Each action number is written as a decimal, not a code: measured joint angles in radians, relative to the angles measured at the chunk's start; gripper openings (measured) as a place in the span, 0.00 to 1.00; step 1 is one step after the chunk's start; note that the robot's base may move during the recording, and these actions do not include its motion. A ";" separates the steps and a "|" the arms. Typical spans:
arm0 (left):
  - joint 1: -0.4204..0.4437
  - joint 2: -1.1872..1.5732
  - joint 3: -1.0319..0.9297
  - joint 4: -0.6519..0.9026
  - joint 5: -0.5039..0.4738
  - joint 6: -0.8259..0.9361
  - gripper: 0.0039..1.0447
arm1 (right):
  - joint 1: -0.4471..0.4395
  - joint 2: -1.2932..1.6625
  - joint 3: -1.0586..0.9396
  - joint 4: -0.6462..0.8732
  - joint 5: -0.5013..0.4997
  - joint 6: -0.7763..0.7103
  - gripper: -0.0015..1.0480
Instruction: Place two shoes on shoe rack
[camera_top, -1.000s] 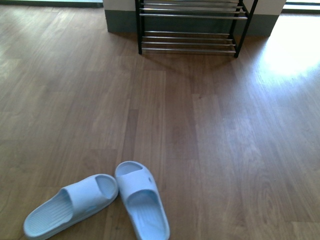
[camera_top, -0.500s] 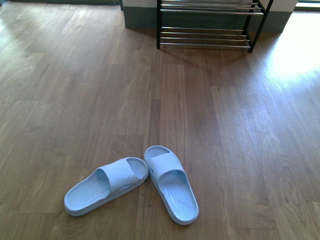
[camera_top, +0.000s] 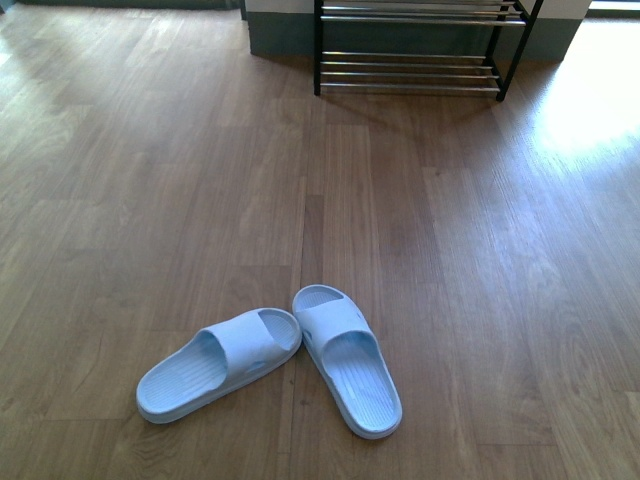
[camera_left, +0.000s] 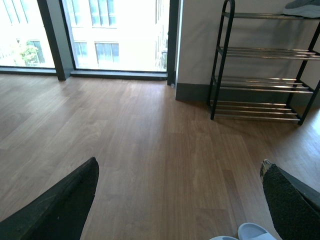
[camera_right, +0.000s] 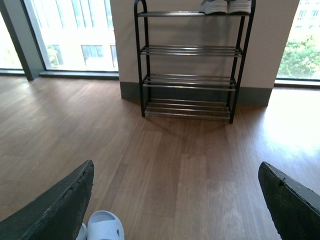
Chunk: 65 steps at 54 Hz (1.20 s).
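Two pale blue slides lie on the wooden floor near me, toes together in a V: the left slide (camera_top: 218, 365) and the right slide (camera_top: 347, 372). The shoe rack (camera_top: 408, 72) stands far off against the wall, and a long stretch of floor separates it from the slides. In the wrist views the rack (camera_left: 260, 52) (camera_right: 190, 50) shows its chrome tiers, with grey sneakers (camera_right: 227, 6) on the top tier. My left gripper (camera_left: 180, 200) is open above the floor, a slide's toe (camera_left: 255, 232) near one finger. My right gripper (camera_right: 175, 205) is open too, a slide (camera_right: 104, 226) beside one finger.
Tall windows (camera_left: 115, 35) with dark frames run along the far wall left of the rack. A grey skirting (camera_right: 130, 92) runs behind the rack. Bright sunlight falls on the floor (camera_top: 590, 110) to the rack's right.
In the front view the slides and the rack have shifted to the right, and the slides now sit higher in the picture. The slides keep the same pose on the floor.
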 joint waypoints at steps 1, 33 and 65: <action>0.000 0.000 0.000 0.000 0.000 0.000 0.91 | 0.000 0.000 0.000 0.000 0.000 0.000 0.91; 0.000 0.000 0.000 0.000 -0.003 0.000 0.91 | 0.000 0.000 0.000 0.000 -0.002 0.000 0.91; 0.000 0.000 0.000 0.000 -0.003 0.000 0.91 | 0.001 0.000 0.000 0.000 -0.004 0.000 0.91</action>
